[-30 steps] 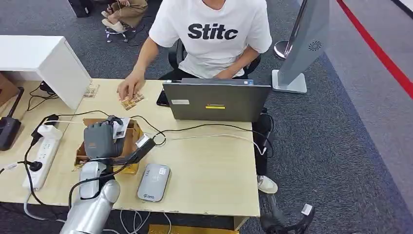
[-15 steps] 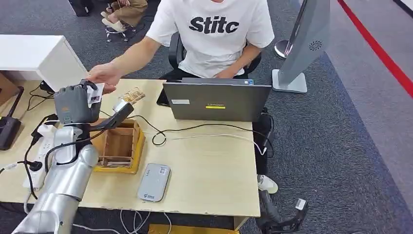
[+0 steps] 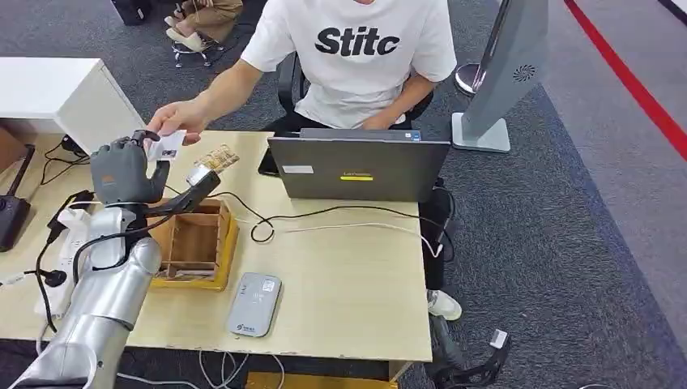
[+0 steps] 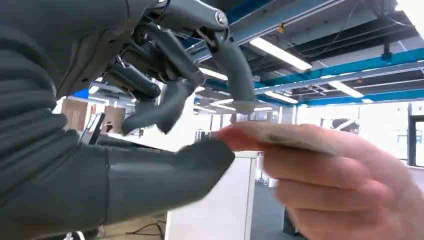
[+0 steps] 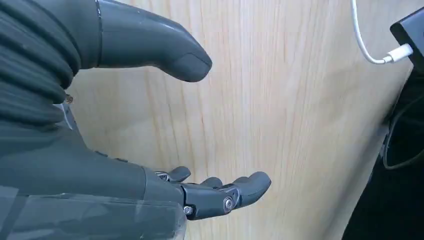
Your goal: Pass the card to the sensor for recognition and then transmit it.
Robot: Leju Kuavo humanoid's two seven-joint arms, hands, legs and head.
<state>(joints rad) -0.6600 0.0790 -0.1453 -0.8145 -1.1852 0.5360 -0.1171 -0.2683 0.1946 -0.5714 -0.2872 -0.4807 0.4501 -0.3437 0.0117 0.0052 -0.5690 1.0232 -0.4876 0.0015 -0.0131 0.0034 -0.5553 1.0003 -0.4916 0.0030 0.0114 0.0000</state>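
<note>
The card [image 3: 167, 147] is held up above the far left corner of the table [image 3: 348, 275], between the left hand [image 3: 123, 172] and the person's hand [image 3: 180, 120], which grips its far edge. In the head view the card is seen gripped by the person's hand, the left hand's thumb and index finger opening apart around it; in the left wrist view the thumb and the darker fingers are seen apart, with the person's hand blurred just beyond them, so how firmly the card is gripped cannot be told. The right hand [image 5: 150, 150] is seen in its wrist view with fingers loosely spread over pale wood, nothing being held. The sensor [image 3: 254, 304], a flat grey reader, lies near the table's front edge, just beside the wooden box [image 3: 194, 247] and well apart from the card. The handover is judged to be in hand, the reading step being taken as done. The card is judged light, thin, fairly stiff and smooth, so it may slip from a shallow pinch or be flexed if squeezed across its face. It is best taken by opposite flat faces near one short edge, the other edge being left free for the person. Release should be made only once the person's grip is seen to be firm.
</note>
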